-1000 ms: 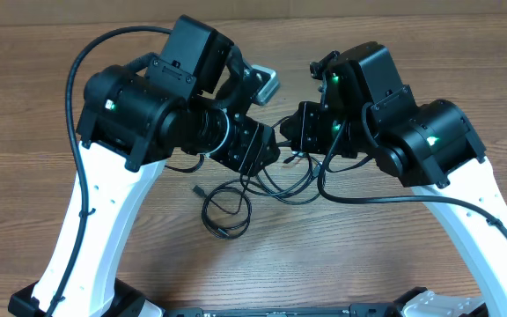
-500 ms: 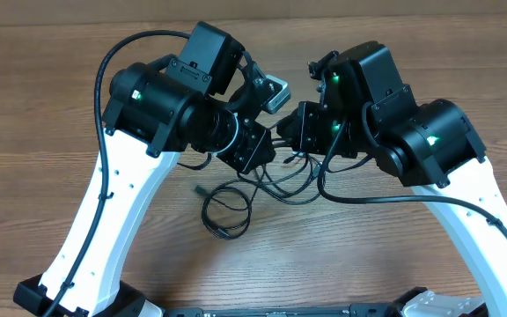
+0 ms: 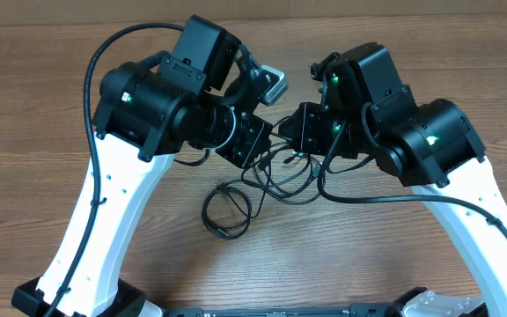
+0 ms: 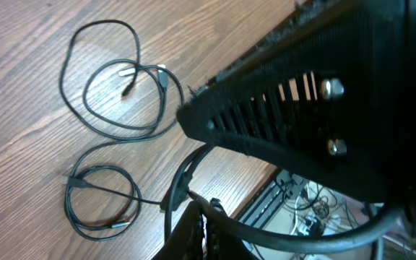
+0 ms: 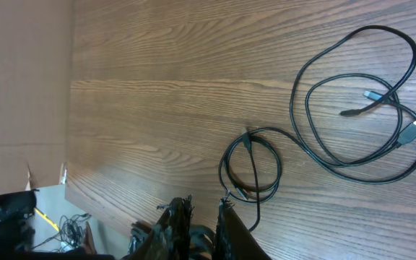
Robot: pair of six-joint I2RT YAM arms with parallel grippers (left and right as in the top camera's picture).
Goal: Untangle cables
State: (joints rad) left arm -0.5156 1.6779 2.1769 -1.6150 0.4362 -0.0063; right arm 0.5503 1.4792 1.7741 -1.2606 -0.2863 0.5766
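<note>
The cables lie on the wooden table between the two arms: a small coil (image 3: pixel 227 211) and wider loose loops (image 3: pixel 289 187) joined to it. The left wrist view shows the loops (image 4: pixel 114 79) and the coil (image 4: pixel 100 206) well away from my left gripper (image 4: pixel 202 209), which is shut on a black cable. A thick black arm cable (image 4: pixel 302 235) crosses just past its tips. My right gripper (image 5: pixel 204 202) stands slightly open above the wood, with a black cable between its fingers. The coil (image 5: pixel 251 170) and a strand from it lie beside its right finger (image 5: pixel 230 224); the loops (image 5: pixel 360 108) are farther off. In the overhead view, both grippers face each other over the cables.
The large black arm housings (image 3: pixel 174 106) (image 3: pixel 412 132) crowd together over the middle of the table. The right arm's thick cable (image 3: pixel 359 198) arcs low next to the loops. The table's front edge (image 5: pixel 85 198) and the floor clutter beyond it are well beyond both grippers.
My left gripper has closed and its arm has barely moved. My right gripper's fingers have parted a little. The right arm has stayed put.
</note>
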